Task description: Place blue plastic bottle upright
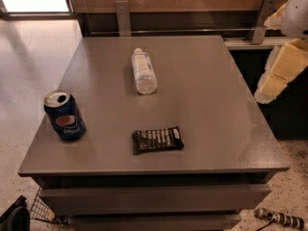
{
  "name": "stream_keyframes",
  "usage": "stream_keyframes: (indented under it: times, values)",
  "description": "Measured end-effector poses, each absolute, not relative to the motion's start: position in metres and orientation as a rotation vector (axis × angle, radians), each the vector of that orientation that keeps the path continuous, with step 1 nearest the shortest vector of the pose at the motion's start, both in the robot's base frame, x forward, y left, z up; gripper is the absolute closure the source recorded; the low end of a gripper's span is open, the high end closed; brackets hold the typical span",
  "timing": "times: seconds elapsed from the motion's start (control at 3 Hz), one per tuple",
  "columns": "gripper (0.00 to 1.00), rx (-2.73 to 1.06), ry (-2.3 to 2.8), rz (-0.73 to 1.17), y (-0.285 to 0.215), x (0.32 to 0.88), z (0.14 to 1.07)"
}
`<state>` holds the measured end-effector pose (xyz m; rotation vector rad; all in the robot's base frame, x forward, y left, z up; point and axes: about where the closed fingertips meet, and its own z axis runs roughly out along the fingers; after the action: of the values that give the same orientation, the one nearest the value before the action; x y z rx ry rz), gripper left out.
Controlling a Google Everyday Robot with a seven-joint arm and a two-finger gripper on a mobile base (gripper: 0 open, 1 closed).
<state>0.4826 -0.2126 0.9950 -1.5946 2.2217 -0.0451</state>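
Observation:
The blue plastic bottle (143,71) lies on its side on the grey table (207,90), in the far middle, with its white cap pointing to the back. My gripper (275,76) hangs off the table's right edge, above and to the right of the bottle, well apart from it and holding nothing.
A dark blue Pepsi can (64,115) stands upright near the table's front left. A black snack bar wrapper (157,139) lies flat near the front middle. A wooden wall with metal posts (123,18) runs behind the table. Light floor lies to the left.

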Motion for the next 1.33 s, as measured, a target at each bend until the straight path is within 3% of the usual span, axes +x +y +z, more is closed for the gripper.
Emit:
stream_keyframes:
  times: [0.67,1.33]
  values:
    - [0.0,-1.201,2.417,0.167,-0.186,0.584,0.997]
    - [0.0,-0.839,2.622,0.16,-0.14,0.648,0.988]
